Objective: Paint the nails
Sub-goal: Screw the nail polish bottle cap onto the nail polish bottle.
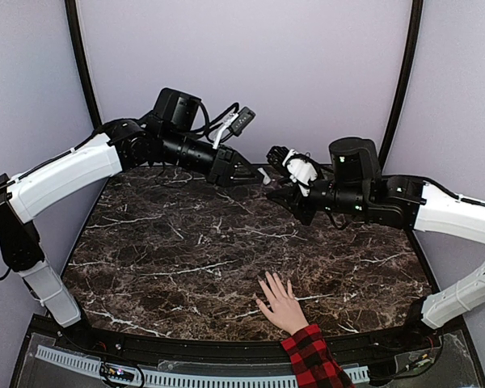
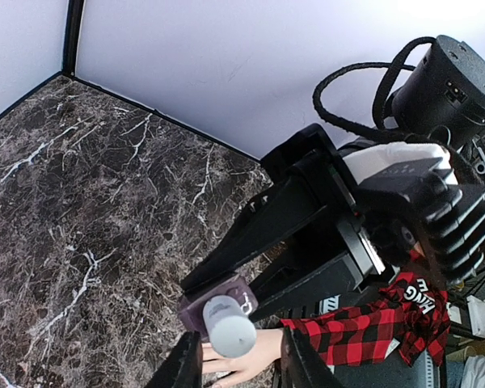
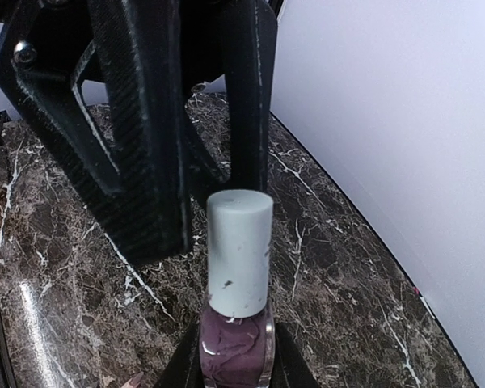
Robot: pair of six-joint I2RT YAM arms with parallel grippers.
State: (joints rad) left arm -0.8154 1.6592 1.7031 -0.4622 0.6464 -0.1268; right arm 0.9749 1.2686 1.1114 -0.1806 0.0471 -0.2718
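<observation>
**Right hand** [image 3: 234, 361]: fingers clamped on the glass body of the bottle [image 3: 236, 339], one on each side. Purple polish inside. The pale cap [image 3: 239, 252] is on and stands clear above the fingers. The bottle is held in the air, off the tabletop.

**Left hand** [image 2: 241, 361]: fingers apart, one on either side of the cap. The left wrist view shows a gap on each side and no contact. The cap end points into this hand. In the right wrist view, its black fingers stand just left of and behind the cap.

**Top view:** the two arms reach in from their own sides and meet over the far middle of the tabletop [image 1: 162, 242], which is dark brown marble with white veins. The hands are tip to tip. The bottle cannot be made out clearly between them from here.

**Nails** [image 1: 268, 276]: on the person's hand [image 1: 281, 307]. It lies flat and palm down, with fingers spread and pointing far. It is at the near edge of the tabletop, a little right of centre, well apart from the bottle and from both robot hands. The nails are too small to tell their colour or finish.

A red-and-black plaid sleeve [image 1: 311, 360] covers the wrist and crosses the near rim. In the left wrist view, the person's hand and sleeve show below and beyond the cap.
</observation>
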